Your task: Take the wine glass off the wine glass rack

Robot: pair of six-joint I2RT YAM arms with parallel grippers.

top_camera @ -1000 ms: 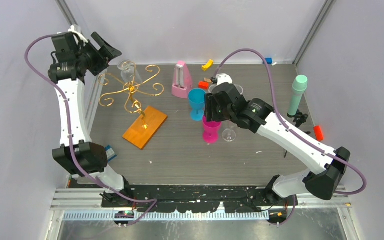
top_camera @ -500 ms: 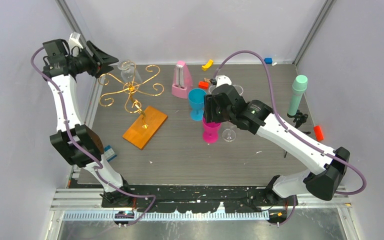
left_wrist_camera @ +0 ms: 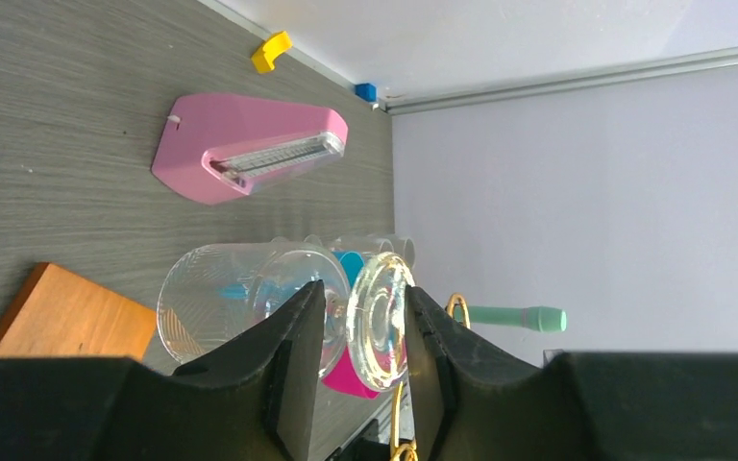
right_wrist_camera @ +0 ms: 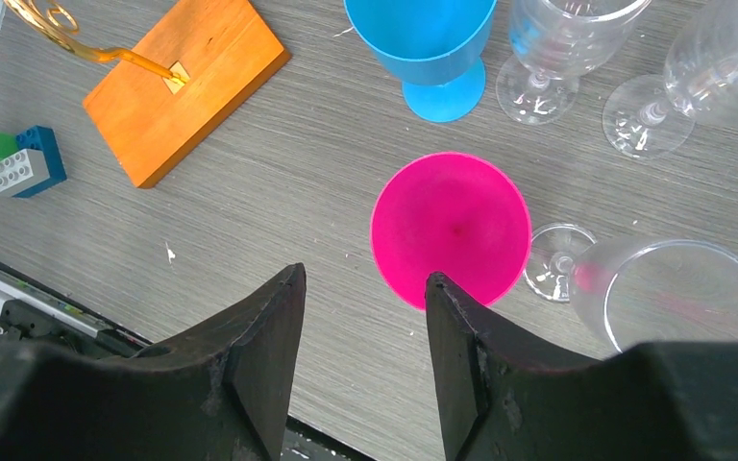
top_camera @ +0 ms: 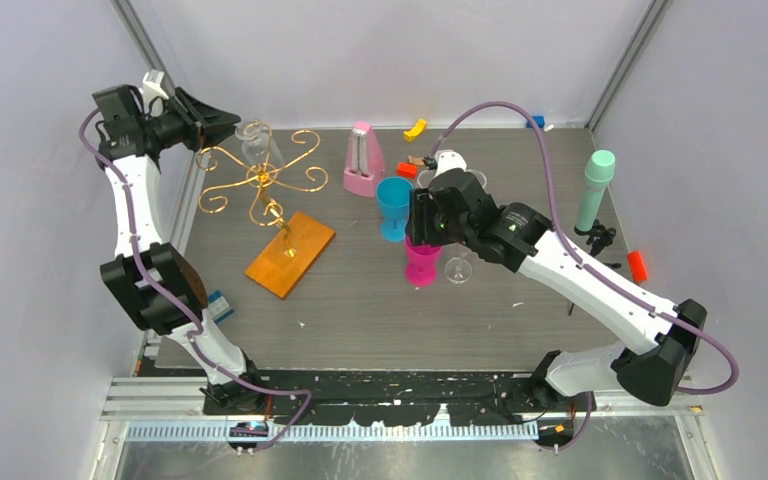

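Observation:
The wine glass (top_camera: 252,140) hangs on the gold wire rack (top_camera: 260,180), whose orange-brown base (top_camera: 290,253) lies on the table. My left gripper (top_camera: 228,125) is at the glass from the left. In the left wrist view the left gripper (left_wrist_camera: 363,307) is open, its fingers astride the glass's round foot (left_wrist_camera: 381,317). The bowl (left_wrist_camera: 221,303) lies beyond the left finger, and the foot is against the right finger. Gold wire (left_wrist_camera: 457,305) shows behind. My right gripper (top_camera: 422,225) is open and empty above a pink cup (right_wrist_camera: 450,229).
A pink metronome (top_camera: 363,160) stands behind a blue cup (top_camera: 393,205). Clear glasses (right_wrist_camera: 668,293) stand by the pink cup. A green cylinder (top_camera: 594,188) is at the right. Lego bricks (right_wrist_camera: 14,158) lie near the left front. The wall is close behind my left arm.
My left gripper has turned and partly closed at the glass, so that its fingers now straddle the foot. The right arm has shifted only slightly.

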